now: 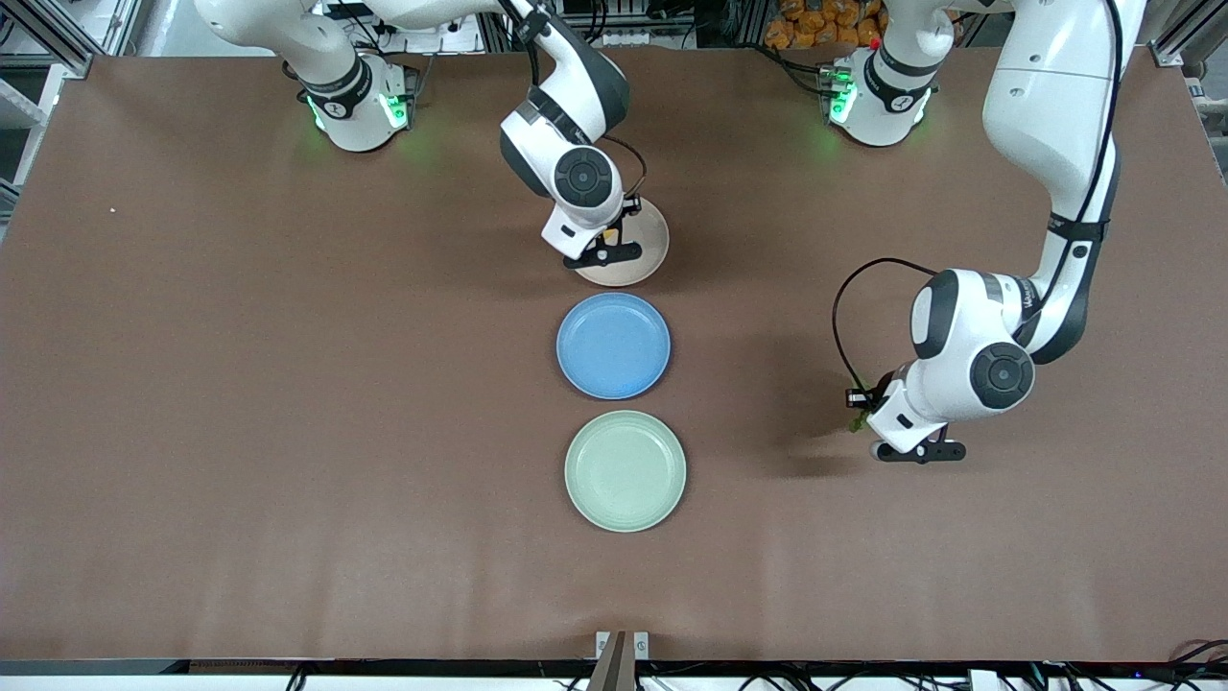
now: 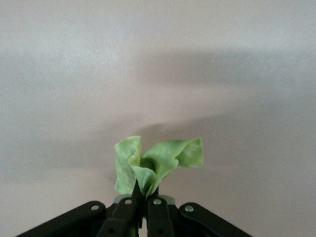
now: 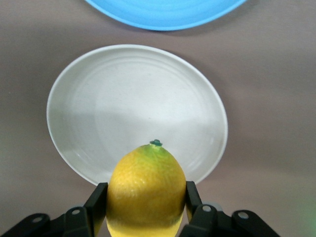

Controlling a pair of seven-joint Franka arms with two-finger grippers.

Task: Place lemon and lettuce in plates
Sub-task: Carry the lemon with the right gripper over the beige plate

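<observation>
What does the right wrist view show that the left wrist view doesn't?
Only the right wrist view shows the lemon clamped in the right gripper above the beige-pink plate, with the blue plate's edge beside it. Only the left wrist view shows the lettuce pinched in the left gripper. Both show brown table underneath.

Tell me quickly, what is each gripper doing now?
Left gripper: shut on the lettuce.
Right gripper: shut on the lemon.

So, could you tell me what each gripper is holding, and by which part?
The right gripper holds the lemon by its sides, over the beige plate. The left gripper pinches the lettuce at its gathered base, above bare table.
</observation>
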